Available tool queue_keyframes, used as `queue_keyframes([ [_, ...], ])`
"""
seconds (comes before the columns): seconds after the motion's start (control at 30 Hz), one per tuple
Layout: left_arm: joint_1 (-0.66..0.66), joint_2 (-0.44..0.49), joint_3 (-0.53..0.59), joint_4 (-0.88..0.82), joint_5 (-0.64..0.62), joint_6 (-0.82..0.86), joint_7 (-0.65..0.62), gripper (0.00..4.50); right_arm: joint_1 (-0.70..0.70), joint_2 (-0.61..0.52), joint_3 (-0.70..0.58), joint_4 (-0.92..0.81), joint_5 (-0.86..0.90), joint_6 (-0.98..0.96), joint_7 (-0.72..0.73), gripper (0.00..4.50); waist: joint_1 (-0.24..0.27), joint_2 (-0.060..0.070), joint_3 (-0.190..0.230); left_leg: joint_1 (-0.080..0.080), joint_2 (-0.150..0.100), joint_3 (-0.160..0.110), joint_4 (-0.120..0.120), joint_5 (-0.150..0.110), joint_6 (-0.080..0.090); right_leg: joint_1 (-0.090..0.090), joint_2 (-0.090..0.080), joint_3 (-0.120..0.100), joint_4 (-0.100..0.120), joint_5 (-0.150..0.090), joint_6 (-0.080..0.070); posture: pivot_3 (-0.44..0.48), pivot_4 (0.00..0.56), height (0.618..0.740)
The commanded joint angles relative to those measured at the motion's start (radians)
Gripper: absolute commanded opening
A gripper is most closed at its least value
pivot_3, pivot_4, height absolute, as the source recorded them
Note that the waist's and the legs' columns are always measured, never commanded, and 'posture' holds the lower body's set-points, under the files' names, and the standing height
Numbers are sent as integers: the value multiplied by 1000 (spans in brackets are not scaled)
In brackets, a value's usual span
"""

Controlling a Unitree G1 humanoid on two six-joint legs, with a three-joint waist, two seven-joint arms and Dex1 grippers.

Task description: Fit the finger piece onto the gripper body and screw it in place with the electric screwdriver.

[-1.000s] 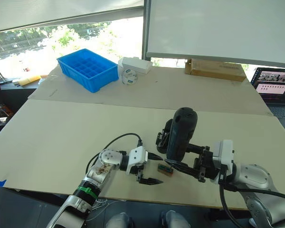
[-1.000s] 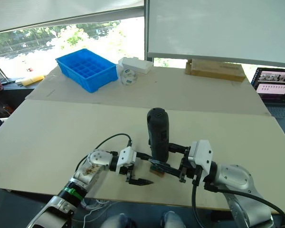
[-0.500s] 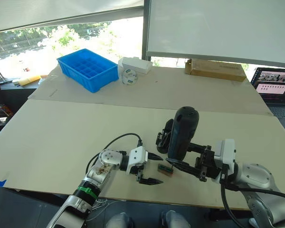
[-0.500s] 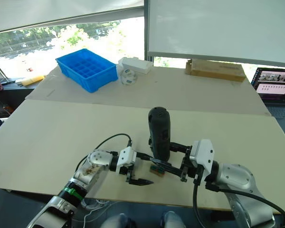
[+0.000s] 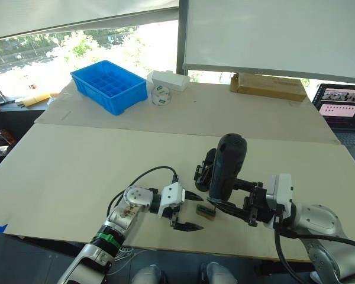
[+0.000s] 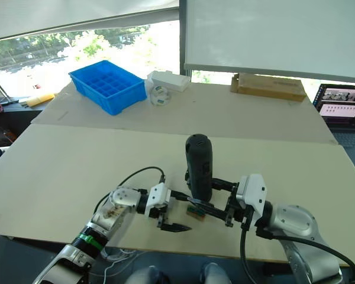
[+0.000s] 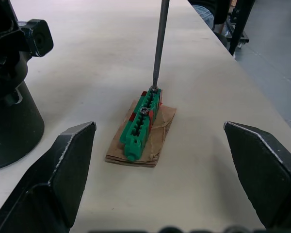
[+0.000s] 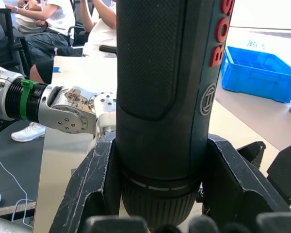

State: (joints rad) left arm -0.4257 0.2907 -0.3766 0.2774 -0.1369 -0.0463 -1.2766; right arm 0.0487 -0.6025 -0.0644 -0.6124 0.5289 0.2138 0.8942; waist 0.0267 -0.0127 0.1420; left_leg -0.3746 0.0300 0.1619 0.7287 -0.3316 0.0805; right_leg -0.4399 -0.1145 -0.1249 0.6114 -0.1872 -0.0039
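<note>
Screwdriver (image 5: 226,167) stands upright, clamped in the right gripper (image 5: 239,204), its bit tip on a screw in the green block (image 7: 141,124). Left gripper (image 5: 186,210) gapes wide beside that block.

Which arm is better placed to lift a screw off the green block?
Right. Its gripper clamps the screwdriver upright, bit tip on a screw in the green block. The left gripper sits open and empty beside it.
</note>
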Motion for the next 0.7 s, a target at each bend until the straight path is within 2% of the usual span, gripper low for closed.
queue_keyframes([
  [0.03,19,-6,-37,-13,9,22,-2,4500,-18,3,-7,-13,-4,-38,-2,1919,0,0,0,0,0,0,0,0,0,0,0,0,0,0,0,0,150,740],
  [0.7,23,-2,-40,-16,8,26,7,4500,-12,17,-2,-19,9,-41,-3,1919,0,0,0,0,0,0,0,0,0,0,0,0,0,0,0,0,150,740],
])
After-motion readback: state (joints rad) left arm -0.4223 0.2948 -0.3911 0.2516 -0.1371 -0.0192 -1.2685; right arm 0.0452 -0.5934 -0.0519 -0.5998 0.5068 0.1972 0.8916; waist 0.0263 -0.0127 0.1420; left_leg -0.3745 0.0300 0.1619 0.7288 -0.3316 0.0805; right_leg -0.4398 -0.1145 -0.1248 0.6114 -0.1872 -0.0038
